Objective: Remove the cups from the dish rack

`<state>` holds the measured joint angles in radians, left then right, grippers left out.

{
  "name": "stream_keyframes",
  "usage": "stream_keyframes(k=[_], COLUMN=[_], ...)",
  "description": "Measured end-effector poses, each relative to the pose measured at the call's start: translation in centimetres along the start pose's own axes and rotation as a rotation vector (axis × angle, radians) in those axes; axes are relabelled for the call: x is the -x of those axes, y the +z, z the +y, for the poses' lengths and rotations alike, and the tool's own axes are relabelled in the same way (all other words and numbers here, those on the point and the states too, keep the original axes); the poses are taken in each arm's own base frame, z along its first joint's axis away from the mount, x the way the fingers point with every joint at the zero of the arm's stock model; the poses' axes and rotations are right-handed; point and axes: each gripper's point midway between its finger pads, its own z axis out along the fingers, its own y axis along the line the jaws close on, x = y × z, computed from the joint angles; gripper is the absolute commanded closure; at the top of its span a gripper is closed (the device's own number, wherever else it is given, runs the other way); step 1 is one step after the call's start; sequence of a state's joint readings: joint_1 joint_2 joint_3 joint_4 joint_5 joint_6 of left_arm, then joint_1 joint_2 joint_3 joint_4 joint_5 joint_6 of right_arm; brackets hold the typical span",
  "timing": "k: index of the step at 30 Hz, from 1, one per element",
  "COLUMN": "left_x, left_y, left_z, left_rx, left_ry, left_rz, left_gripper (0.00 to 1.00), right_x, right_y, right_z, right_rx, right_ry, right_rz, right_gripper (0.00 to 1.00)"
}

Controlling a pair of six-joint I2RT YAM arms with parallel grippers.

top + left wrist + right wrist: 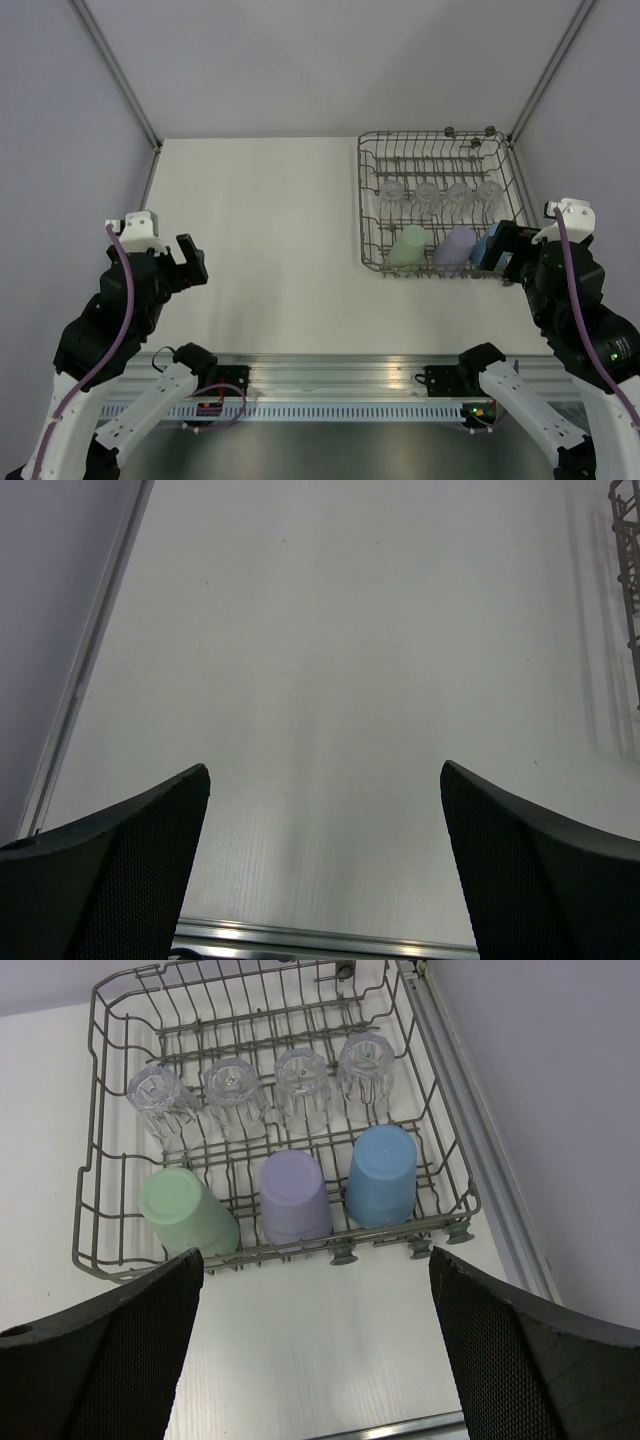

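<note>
The grey wire dish rack (368, 205) stands at the far right of the table; in the right wrist view (320, 1010) it fills the upper half. In its near row lie a mint green cup (408, 245) (185, 1210), a lavender cup (456, 245) (293, 1195) and a blue cup (484, 240) (382, 1175). Behind them stand several clear cups (435, 193) (235, 1090), bottoms up. My right gripper (505, 252) (315, 1265) is open and empty, just in front of the rack by the blue cup. My left gripper (190, 262) (325, 780) is open and empty over the bare table at the left.
The white table (260, 210) is bounded by a metal rail (330, 375) at the near edge and slanted frame posts (115, 70) (550, 65) with grey walls at both sides. The rack's right side lies close to the right frame rail (480, 1130).
</note>
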<state>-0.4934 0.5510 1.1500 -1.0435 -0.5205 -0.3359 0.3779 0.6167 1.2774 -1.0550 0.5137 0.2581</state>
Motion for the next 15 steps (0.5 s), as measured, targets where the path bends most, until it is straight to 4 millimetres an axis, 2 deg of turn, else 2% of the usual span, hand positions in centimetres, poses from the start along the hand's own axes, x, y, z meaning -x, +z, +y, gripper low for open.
stream_keyframes(k=[4,8,11,15], left_x=[-0.1,-0.2,-0.3,-0.3], left_y=[0.0,0.1,0.1,0.2], left_z=[0.0,0.0,0.0,0.0], left_rx=[0.000,0.000,0.001,-0.001], left_ry=[0.000,0.001,0.002,0.002], left_rz=[0.000,0.001,0.004,0.004], left_gripper=[0.00,0.00,0.00,0.00], right_x=[0.0,-0.5,-1.8,-4.5], right_y=[0.0,0.4,1.2,3.5], right_z=[0.4,2.5,4.7,7.9], right_rx=[0.025,0.127,0.216,0.307], right_ry=[0.004,0.016,0.014,0.003], right_rz=[-0.002,0.012,0.069,0.180], right_gripper=[0.02,0.02,0.02,0.02])
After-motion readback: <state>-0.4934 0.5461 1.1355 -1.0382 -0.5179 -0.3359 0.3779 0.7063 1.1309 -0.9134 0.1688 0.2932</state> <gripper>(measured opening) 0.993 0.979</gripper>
